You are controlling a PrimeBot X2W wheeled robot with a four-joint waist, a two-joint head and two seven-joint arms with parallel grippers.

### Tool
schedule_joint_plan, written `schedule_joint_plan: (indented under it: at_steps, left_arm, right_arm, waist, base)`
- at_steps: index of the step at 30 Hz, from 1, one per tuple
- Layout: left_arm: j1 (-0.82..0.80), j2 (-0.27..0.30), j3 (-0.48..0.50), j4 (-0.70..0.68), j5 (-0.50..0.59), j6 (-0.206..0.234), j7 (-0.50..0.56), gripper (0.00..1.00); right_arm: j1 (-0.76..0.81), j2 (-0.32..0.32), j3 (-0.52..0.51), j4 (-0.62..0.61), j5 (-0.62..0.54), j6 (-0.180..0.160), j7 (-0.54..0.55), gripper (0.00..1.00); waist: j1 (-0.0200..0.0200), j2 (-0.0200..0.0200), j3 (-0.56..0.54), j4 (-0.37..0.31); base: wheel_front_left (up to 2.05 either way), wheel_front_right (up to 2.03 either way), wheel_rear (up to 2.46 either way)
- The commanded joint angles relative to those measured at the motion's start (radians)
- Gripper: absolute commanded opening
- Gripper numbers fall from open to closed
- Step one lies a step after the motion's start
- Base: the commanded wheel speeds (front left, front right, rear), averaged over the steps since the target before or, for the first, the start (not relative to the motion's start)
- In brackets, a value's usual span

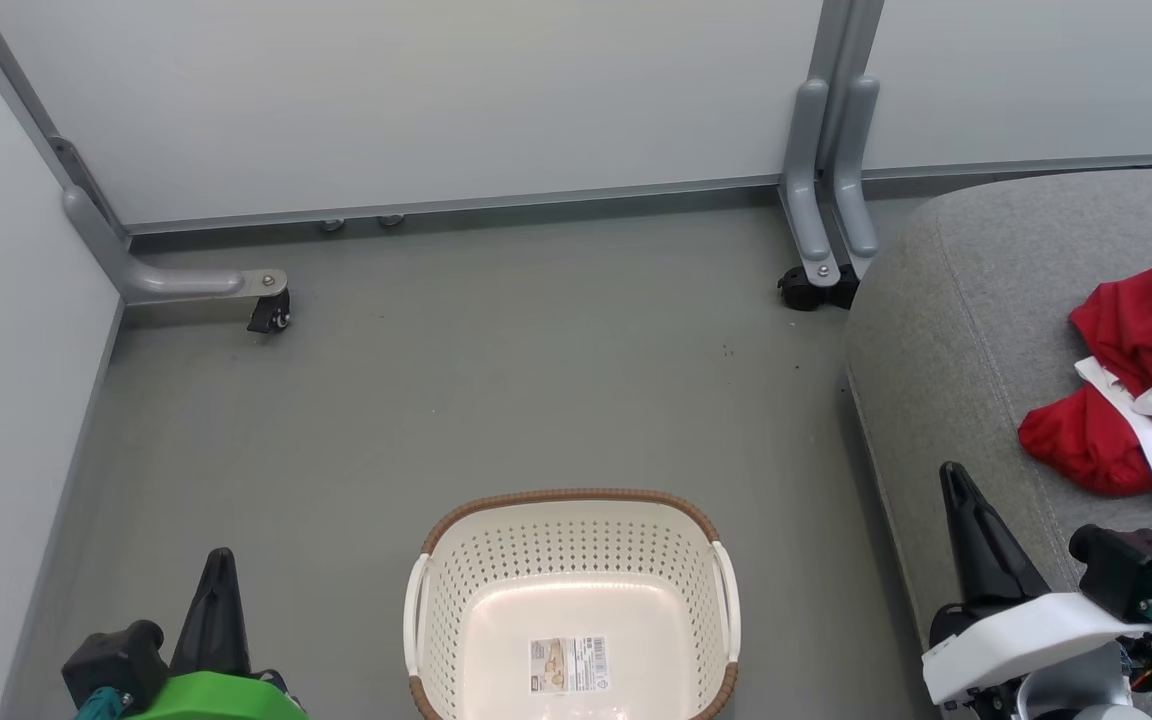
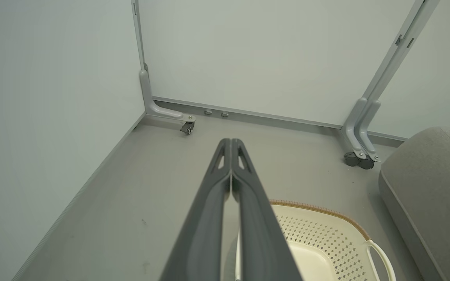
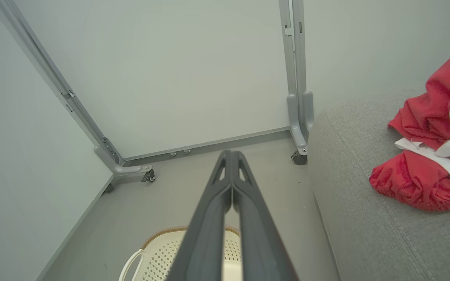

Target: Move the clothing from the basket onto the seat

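Note:
The red clothing (image 1: pixel 1131 370) with white trim lies bunched on the grey seat (image 1: pixel 946 350) at the right, also in the right wrist view as clothing (image 3: pixel 424 171) on the seat (image 3: pixel 365 218). The cream basket (image 1: pixel 571 600) with a brown rim stands on the floor at the bottom centre; only a label sticker shows on its floor. My left gripper (image 1: pixel 219 556) is shut to the basket's left, holding nothing; its tips (image 2: pixel 231 141) meet above the bare floor. My right gripper (image 1: pixel 952 472) is shut beside the seat's front edge, its tips (image 3: pixel 231 153) closed above that edge.
Pale partition walls on grey wheeled feet (image 1: pixel 816 270) enclose the back and left; another caster foot (image 1: pixel 266 310) sits at the left corner. Bare grey floor (image 1: pixel 496 380) stretches between the basket and the back wall.

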Motion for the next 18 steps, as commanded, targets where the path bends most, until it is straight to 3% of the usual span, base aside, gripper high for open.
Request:
schedule_joint_plan:
  at_steps: [1,18]
  left_arm:
    - [-0.026,0.004,0.009,-0.018,-0.047,-0.006,0.008,0.00]
    - [-0.049,-0.005,0.025,-0.031,-0.336,-0.024,0.075,0.00]
  right_arm:
    - [-0.029,-0.009,0.000,-0.003,0.050,0.000,0.003,0.00]
    - [-0.076,-0.025,-0.003,0.067,0.355,0.000,0.018,0.00]
  waist:
    - [0.0000,0.0000,0.000,0.000]
    - [0.0000,0.0000,0.002,0.000]
  base:
    - [0.00,0.00,0.00]
    - [0.00,0.00,0.00]
